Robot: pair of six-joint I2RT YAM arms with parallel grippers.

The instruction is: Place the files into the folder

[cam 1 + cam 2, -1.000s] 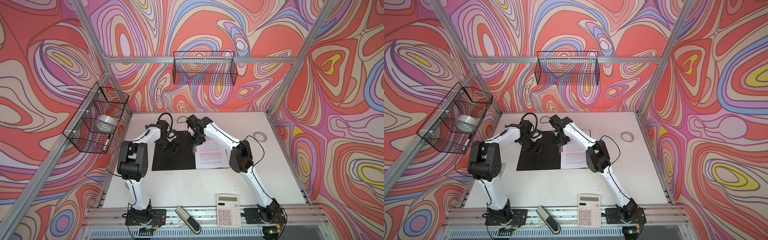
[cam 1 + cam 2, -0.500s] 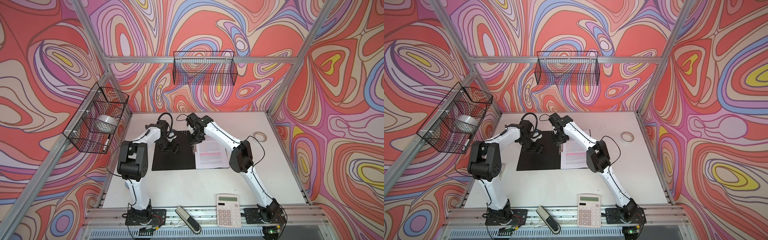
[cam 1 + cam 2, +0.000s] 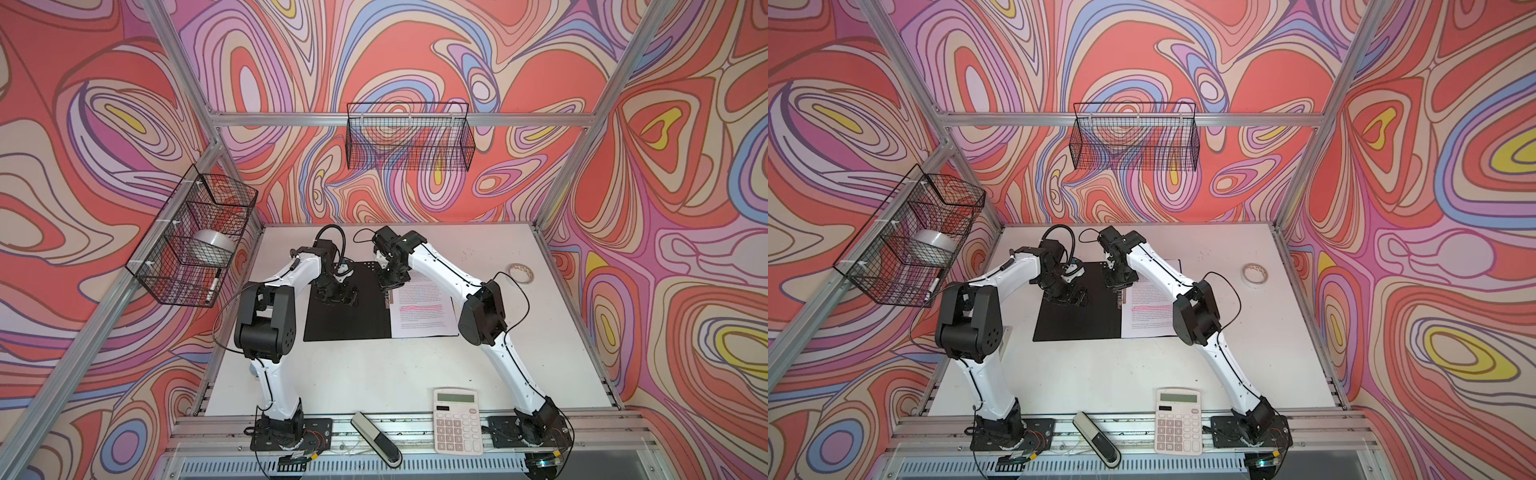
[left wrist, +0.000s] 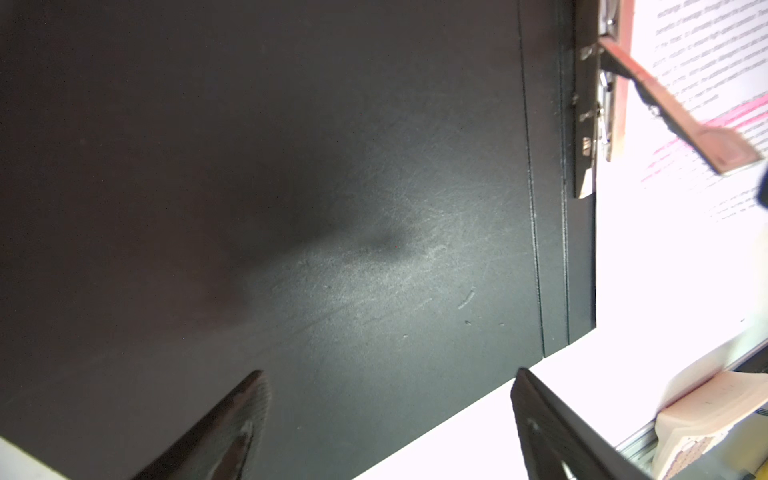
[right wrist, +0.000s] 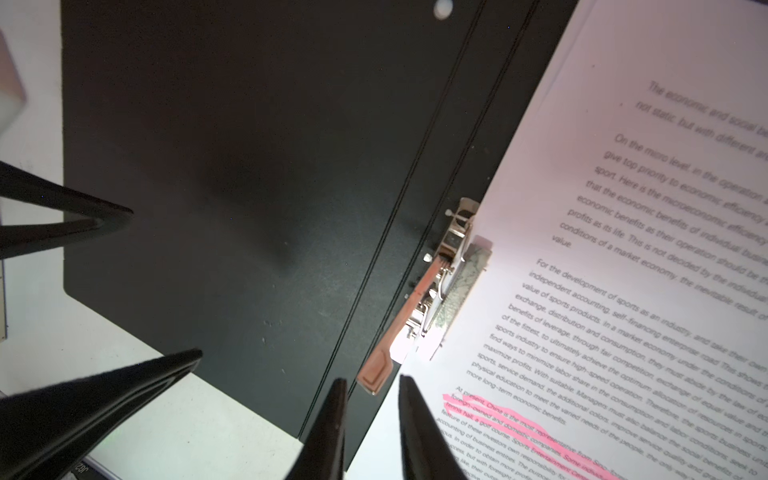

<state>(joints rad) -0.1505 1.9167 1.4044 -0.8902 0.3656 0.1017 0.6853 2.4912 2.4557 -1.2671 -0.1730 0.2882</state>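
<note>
The folder (image 3: pixel 345 316) (image 3: pixel 1075 320) lies open on the table, black inside up. The files (image 3: pixel 424 316) (image 3: pixel 1150 318) rest on its right half, white sheets with a pink highlighted line. In the right wrist view the metal clip (image 5: pixel 440 282) sits on the files' (image 5: pixel 623 291) edge at the spine, its lever (image 5: pixel 399 328) raised. My right gripper (image 5: pixel 372 379) (image 3: pixel 388 284) hovers at the lever's tip, jaws a little apart, nothing between them. My left gripper (image 4: pixel 388 372) (image 3: pixel 337 293) stands wide open over the bare left flap (image 4: pixel 332 208), holding nothing.
A white calculator (image 3: pixel 458 419) and a grey-black stapler (image 3: pixel 376 438) lie at the table's front edge. A tape roll (image 3: pixel 520 273) sits at the back right. Wire baskets hang on the back wall (image 3: pixel 409 141) and the left wall (image 3: pixel 195 237).
</note>
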